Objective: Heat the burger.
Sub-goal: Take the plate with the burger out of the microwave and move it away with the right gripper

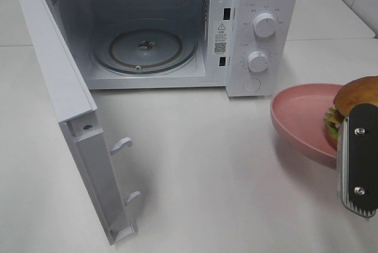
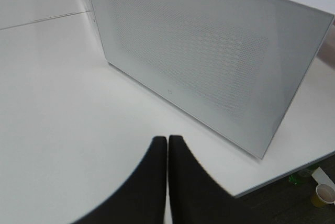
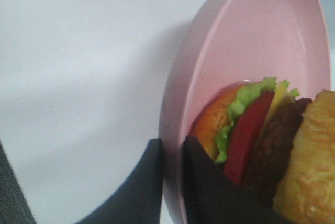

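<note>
The right gripper (image 3: 172,153) is pinching the rim of the one round pink plate (image 3: 180,88), one finger inside, one outside. The single burger with golden-brown bun, lettuce, tomato, cheese and dark patty (image 3: 261,140) sits in that plate, right of the white microwave (image 1: 260,5), whose door (image 1: 65,105) stands open on an empty glass turntable (image 1: 144,49). The left gripper (image 2: 167,145) is closed, empty, beside that door.
</note>
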### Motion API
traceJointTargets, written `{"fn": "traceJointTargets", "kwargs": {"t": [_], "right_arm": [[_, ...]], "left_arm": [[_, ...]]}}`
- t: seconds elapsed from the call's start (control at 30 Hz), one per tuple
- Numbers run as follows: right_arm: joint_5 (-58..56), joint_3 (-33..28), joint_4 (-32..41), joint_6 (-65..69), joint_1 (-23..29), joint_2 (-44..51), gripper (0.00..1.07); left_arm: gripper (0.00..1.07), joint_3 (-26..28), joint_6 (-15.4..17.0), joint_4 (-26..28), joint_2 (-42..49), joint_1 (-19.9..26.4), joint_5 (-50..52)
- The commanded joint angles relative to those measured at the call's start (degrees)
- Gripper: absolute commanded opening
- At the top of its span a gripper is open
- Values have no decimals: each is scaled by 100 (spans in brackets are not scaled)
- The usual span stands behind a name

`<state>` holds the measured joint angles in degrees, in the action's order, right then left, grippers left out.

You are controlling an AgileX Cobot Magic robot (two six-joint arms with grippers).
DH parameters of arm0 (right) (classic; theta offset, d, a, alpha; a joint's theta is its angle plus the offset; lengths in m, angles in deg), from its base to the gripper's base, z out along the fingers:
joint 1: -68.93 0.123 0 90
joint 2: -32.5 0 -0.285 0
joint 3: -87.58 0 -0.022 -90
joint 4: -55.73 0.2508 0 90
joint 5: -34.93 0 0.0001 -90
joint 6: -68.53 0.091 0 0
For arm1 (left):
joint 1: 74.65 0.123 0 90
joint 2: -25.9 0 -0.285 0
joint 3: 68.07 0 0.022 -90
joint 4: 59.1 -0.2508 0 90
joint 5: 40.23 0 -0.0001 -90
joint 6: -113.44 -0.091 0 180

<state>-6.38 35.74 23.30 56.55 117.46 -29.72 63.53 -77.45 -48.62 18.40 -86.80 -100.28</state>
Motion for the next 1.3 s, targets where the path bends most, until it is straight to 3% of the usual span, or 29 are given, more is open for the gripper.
{"fn": "traceJointTargets", "kwargs": {"t": [0.03,0.67,0.93,1.3], "right_arm": [[166,-52,-584,447,-6,-63,0],[653,-46,-1919,2699,-11,-1261,0],[584,-46,-2956,4612,-11,-2498,0],[882,-46,-3134,5919,-11,-3094,0]], "left_arm": [[0,-17,29,74,97,0,57],[0,-17,29,74,97,0,57],[0,-17,29,74,97,0,57],[0,-17,29,74,97,0,57]]}}
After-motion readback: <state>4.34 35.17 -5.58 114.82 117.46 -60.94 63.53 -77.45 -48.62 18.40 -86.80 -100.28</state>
